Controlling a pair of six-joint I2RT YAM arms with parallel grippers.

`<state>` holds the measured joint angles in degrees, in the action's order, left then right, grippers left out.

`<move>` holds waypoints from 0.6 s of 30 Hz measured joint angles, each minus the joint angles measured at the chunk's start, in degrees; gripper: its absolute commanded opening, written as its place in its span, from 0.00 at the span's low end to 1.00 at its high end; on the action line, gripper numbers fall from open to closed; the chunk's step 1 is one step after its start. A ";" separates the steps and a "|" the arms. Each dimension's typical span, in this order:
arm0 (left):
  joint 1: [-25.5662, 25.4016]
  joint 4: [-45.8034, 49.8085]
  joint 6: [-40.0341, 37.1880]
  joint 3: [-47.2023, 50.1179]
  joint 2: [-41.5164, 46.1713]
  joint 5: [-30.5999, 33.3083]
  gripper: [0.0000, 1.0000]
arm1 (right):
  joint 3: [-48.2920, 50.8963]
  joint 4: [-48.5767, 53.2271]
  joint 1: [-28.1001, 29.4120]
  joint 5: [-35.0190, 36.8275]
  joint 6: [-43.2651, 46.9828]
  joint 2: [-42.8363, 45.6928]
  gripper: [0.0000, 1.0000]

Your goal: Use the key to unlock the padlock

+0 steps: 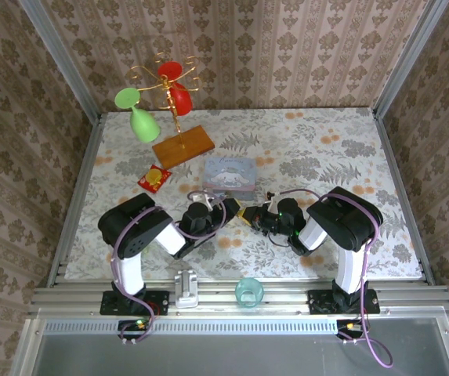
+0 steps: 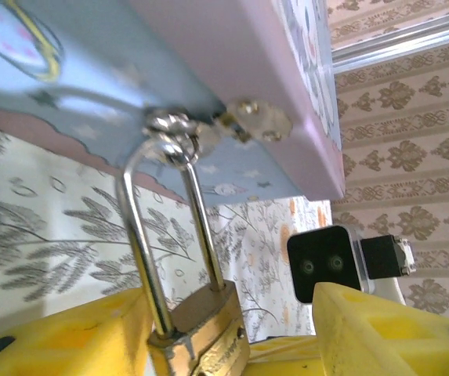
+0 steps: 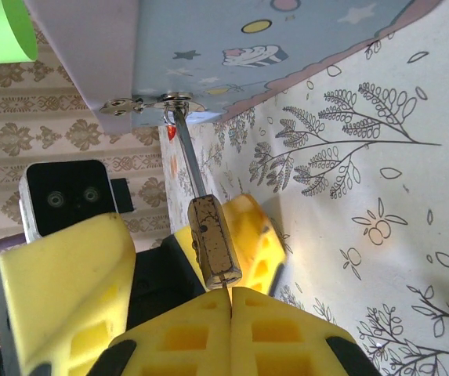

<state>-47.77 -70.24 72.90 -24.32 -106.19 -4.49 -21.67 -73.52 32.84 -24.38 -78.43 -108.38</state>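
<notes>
Right gripper (image 3: 231,304), yellow fingertips pressed together, sits just beneath the tiny brass-coloured padlock (image 3: 213,243), which stands between the left gripper's (image 2: 230,317) spread fingers, its thin silvery shackle (image 2: 141,235) seated and looped through the pale blue tin's (image 2: 91,78) clasp, so the unlocking is evidently not yet done.

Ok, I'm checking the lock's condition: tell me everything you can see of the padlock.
The padlock is small, with a scuffed brass-looking body and a long, thin silvery shackle, both legs in the body, looped through the metal ring on the pale blue tin. Its body sits between the left gripper's spread yellow fingers; the right gripper's shut tips meet just under its base.
</notes>
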 measured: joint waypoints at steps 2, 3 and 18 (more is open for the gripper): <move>0.35 1.27 -0.74 -0.02 1.33 0.31 0.50 | -0.02 0.00 0.00 0.00 0.00 0.00 0.00; 0.35 1.55 -1.01 -0.02 1.64 0.44 0.48 | -0.02 0.00 0.02 0.00 0.00 0.00 0.00; 0.61 0.92 -0.59 -0.50 -0.70 -0.44 0.20 | -0.46 -0.02 0.00 -0.02 -0.02 -0.13 0.00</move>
<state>-47.16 -69.32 72.31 -24.82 -106.89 -4.93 -22.13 -73.54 32.84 -24.40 -78.46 -108.51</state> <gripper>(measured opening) 0.254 0.060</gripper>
